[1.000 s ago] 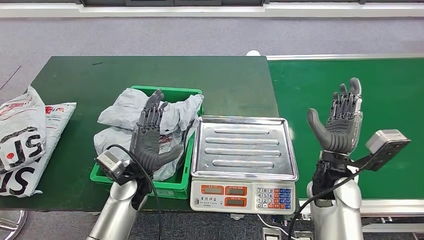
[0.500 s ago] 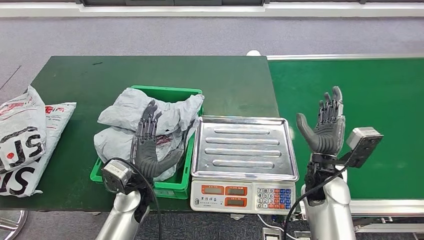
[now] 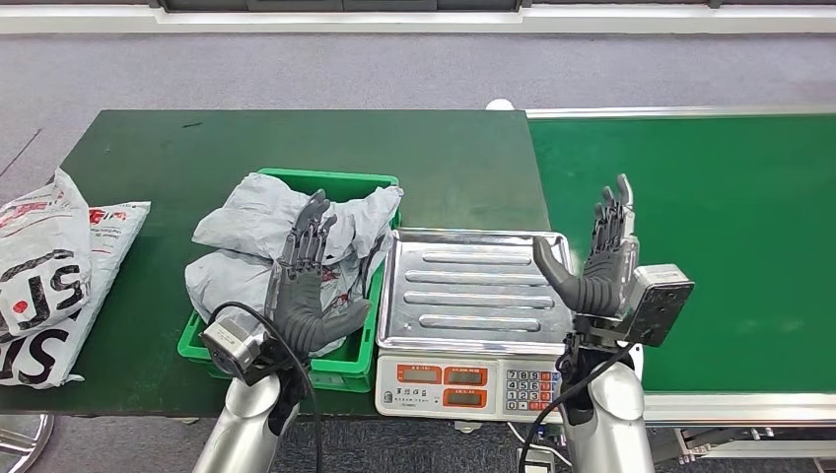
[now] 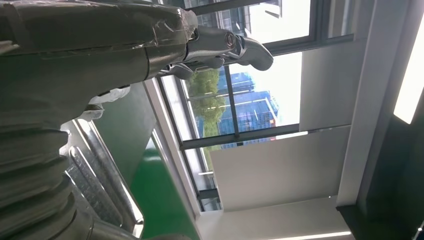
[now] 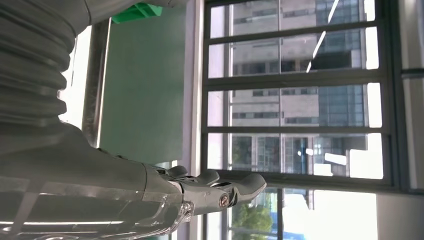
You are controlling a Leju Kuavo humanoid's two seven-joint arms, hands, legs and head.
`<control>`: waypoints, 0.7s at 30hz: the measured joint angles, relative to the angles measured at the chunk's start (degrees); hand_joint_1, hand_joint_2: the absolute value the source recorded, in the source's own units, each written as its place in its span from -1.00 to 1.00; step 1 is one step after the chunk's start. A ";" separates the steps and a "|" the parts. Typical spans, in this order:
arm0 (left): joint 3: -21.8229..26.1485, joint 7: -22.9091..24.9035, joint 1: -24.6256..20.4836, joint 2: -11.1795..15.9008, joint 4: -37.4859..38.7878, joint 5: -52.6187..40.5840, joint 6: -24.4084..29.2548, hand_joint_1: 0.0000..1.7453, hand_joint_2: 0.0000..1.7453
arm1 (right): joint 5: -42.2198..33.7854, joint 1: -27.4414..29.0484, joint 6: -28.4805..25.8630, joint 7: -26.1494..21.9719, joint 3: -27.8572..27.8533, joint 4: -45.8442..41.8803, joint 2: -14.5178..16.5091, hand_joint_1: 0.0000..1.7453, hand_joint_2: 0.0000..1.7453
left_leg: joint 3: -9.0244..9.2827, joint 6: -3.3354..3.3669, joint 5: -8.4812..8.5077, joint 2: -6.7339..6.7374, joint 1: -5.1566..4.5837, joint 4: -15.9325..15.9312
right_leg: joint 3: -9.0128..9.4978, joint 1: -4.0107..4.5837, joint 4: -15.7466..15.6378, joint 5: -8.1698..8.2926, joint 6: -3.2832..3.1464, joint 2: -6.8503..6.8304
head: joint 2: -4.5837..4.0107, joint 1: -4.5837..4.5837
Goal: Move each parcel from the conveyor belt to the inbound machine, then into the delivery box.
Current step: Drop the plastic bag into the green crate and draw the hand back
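Far left, table (image 3: 148, 158) edge: white printed bags (image 3: 44, 276), heaped, partly hanging off the table's side.

Green crate (image 3: 345, 367) on the table, just left of the scale. Grey parcels (image 3: 242, 222) piled in it, crumpled, bulging over the rim on the left and right sides.

Left hand (image 3: 306, 286) raised upright over the crate's near half, palm facing right, fingers straight and apart, thumb out toward the scale. Holds nothing. In the left wrist view the hand (image 4: 100, 55) shows as a grey bulk with fingers stretched out against windows.

Scale (image 3: 480, 305): steel ribbed tray bare, keypad and displays on the near face. Touching or nearly touching the crate; cannot tell which.

Right hand (image 3: 596, 266) upright at the scale's right edge, palm facing left, fingers straight and spread, thumb out over the tray's right side. Holds nothing. Right wrist view: hand (image 5: 150, 190) with fingers extended, windows beyond.

Belt (image 3: 730, 197) at right, green, butting against the table's right end.
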 joint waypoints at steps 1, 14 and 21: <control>0.00 -0.13 -0.15 0.00 0.15 0.01 -0.08 -1.00 1.00 | -0.15 0.39 0.20 -0.16 0.00 -0.01 0.04 -1.00 1.00 | 0.00 0.00 0.00 0.00 0.00 0.00 | 0.00 -0.01 0.00 0.00 0.00 0.00 | 0.00 0.00; 0.00 -0.14 -2.08 -0.07 2.20 0.91 -1.83 -1.00 1.00 | -2.77 2.14 3.57 -0.58 -1.07 -0.29 0.67 -1.00 1.00 | 0.01 0.00 0.00 0.06 -0.01 0.00 | -0.03 -0.01 0.00 0.01 0.00 0.04 | 0.00 0.00; 0.01 1.39 -2.04 -0.22 2.49 0.03 -1.37 -1.00 1.00 | -1.73 3.18 4.69 2.29 -1.95 -0.32 0.89 -1.00 1.00 | 0.00 0.00 0.00 0.07 -0.01 0.00 | -0.03 -0.01 0.00 0.01 0.00 0.05 | 0.00 0.00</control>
